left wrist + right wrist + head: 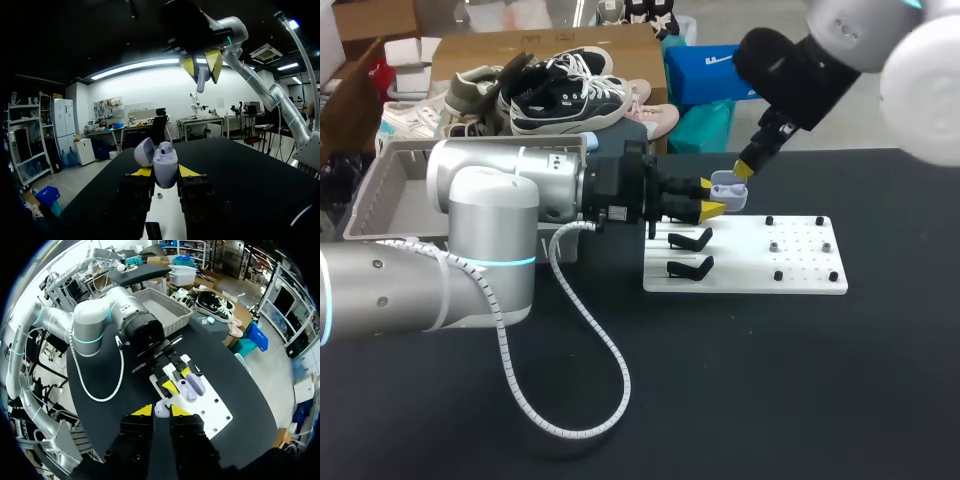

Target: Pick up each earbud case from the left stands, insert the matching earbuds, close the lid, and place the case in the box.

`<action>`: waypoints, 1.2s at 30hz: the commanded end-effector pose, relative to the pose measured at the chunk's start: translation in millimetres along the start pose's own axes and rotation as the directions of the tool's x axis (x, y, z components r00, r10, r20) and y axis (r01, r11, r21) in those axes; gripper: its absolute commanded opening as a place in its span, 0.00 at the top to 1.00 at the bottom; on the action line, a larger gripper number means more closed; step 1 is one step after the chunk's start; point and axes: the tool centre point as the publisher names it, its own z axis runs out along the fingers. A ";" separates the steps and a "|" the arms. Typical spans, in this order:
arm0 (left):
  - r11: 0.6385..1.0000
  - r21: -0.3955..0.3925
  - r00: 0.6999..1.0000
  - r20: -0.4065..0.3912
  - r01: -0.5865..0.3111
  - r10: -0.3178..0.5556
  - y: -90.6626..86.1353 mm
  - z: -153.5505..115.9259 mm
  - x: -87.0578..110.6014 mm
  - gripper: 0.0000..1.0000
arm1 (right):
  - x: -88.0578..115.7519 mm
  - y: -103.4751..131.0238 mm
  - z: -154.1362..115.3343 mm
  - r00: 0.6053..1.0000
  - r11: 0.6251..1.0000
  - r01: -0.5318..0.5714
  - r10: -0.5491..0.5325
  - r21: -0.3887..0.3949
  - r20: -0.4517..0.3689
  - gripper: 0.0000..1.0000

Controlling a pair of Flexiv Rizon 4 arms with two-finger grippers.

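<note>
My left gripper (pixel 712 198) is shut on a lavender earbud case (pixel 728 192), which it holds above the back left corner of the white stand board (pixel 800 270). In the left wrist view the case (pixel 165 167) sits between the yellow tips with its lid (pixel 144 151) tipped open and one earbud (pixel 165 147) seated inside. Just above the case, my right gripper (pixel 744 170) is shut on a second lavender earbud (pixel 201 80). The right wrist view looks down at a slant past this earbud (pixel 161 409) at the open case (pixel 189 388).
Two empty black stands (pixel 690 240) (pixel 690 267) rest on the board's left part, with small black pegs (pixel 778 275) at its right. A grey box (pixel 380 190) stands at the back left. A white cable (pixel 580 330) loops over the table's front.
</note>
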 end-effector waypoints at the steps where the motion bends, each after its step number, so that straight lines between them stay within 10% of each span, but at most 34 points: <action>1: 1.000 -0.003 1.000 0.002 -0.002 0.002 -0.3 0.3 0.8 1.00 | -12.8 -10.9 9.8 0.996 1.000 0.009 -0.010 -0.017 -0.087 1.00; 36: 1.000 -0.003 1.000 0.002 -0.002 0.002 -0.3 0.3 0.8 1.00 | -12.0 -34.6 59.2 0.986 0.999 0.030 -0.031 -0.010 -0.166 1.00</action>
